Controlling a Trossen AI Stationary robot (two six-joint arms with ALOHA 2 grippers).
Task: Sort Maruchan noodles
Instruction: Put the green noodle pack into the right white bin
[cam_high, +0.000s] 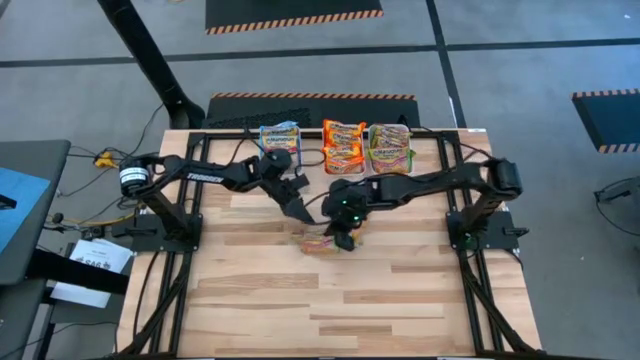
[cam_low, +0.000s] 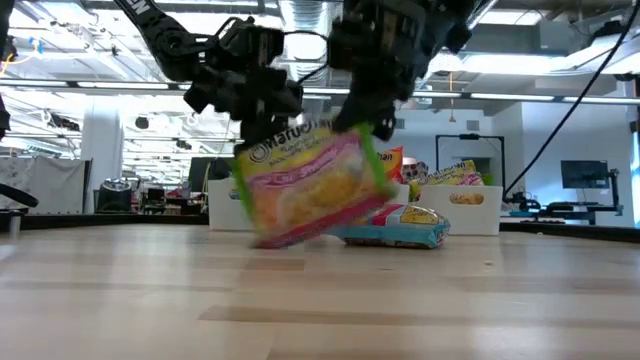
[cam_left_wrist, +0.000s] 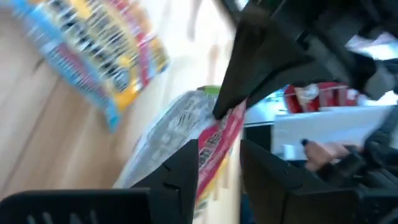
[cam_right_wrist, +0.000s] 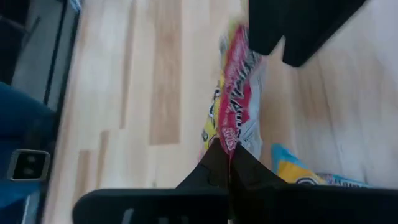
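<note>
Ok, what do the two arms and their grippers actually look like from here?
Both arms are dark, slim and jointed. The left arm carries white lettering along its link and a white-banded joint near its base. The right arm shows a small green light near the wrist. Each gripper, left gripper and right gripper, has two black angular fingers.

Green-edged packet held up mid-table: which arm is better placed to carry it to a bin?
Right. The right end effector is shut on the green-edged packet, which hangs tilted, clear of the table. The left end effector straddles the packet's edge with its fingers apart, gripping nothing.
</note>
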